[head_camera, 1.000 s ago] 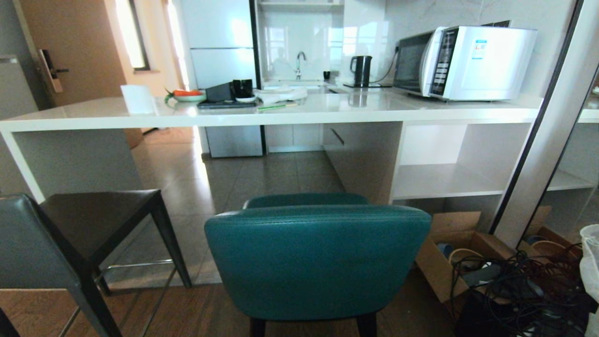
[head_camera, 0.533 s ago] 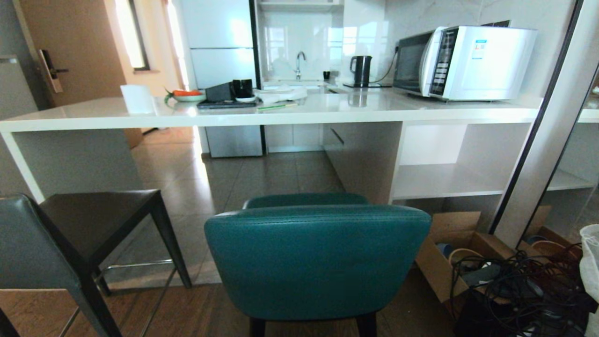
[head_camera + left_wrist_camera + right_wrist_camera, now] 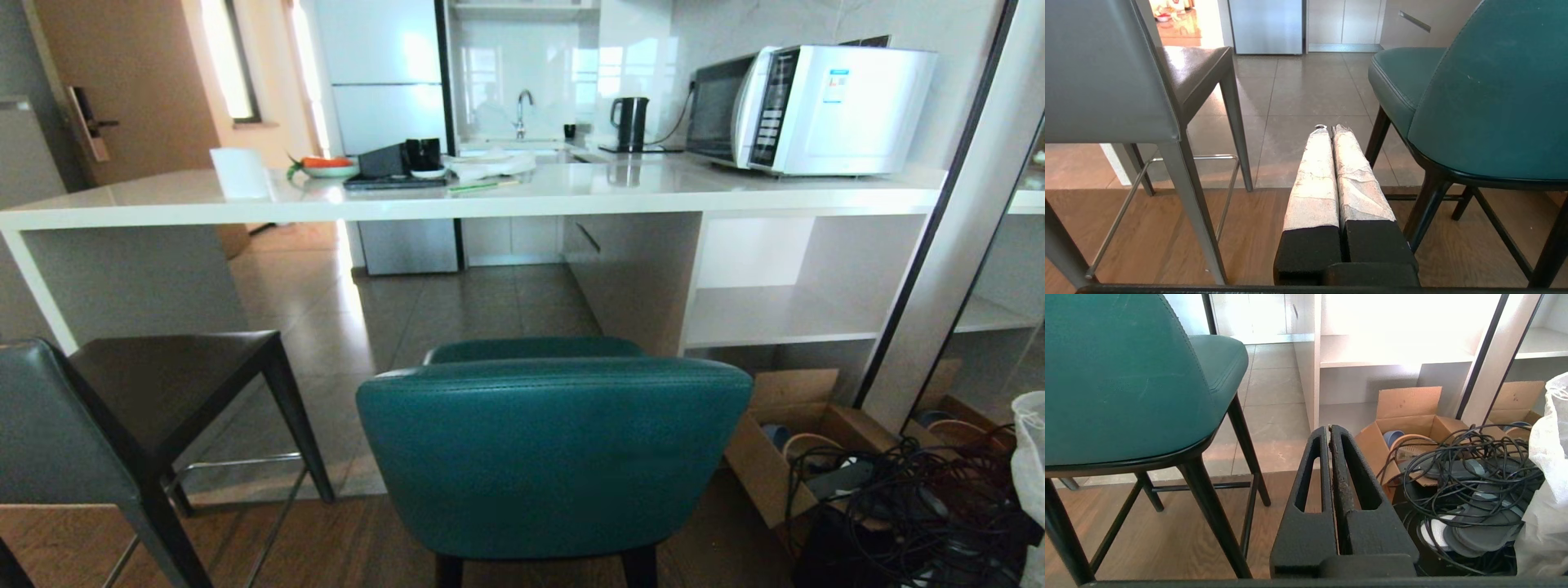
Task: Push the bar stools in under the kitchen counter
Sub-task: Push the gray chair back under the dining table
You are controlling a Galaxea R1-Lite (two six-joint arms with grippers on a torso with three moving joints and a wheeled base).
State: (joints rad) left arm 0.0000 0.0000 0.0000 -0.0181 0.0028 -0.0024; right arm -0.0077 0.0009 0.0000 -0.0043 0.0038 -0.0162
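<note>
**Kitchen bar, two stools standing out from the counter**

Head view: White kitchen counter [image 3: 506, 200] runs across your frame, carrying a microwave [image 3: 812, 110], a kettle [image 3: 629, 124] and a small plate of food [image 3: 326, 167]. On your side of the counter, clear of its front edge, stands the teal stool [image 3: 553, 457], back turned to you. The dark-grey stool [image 3: 122, 408] stands left of the teal stool, also out from the counter. A cardboard box [image 3: 788, 433] and a tangle of cables [image 3: 906, 498] lie right of the teal stool. You see neither arm here.

Left wrist view: Your left gripper [image 3: 1329, 130] has its two wrapped fingers pressed together, holding nothing. It hangs low in the gap between the dark-grey stool [image 3: 1106, 81] and the teal stool [image 3: 1486, 102], touching neither.

Right wrist view: Your right gripper [image 3: 1329, 428] has its black fingers closed together, empty. It sits between the teal stool [image 3: 1122, 375] and the cardboard box [image 3: 1412, 416], apart from both.
</note>
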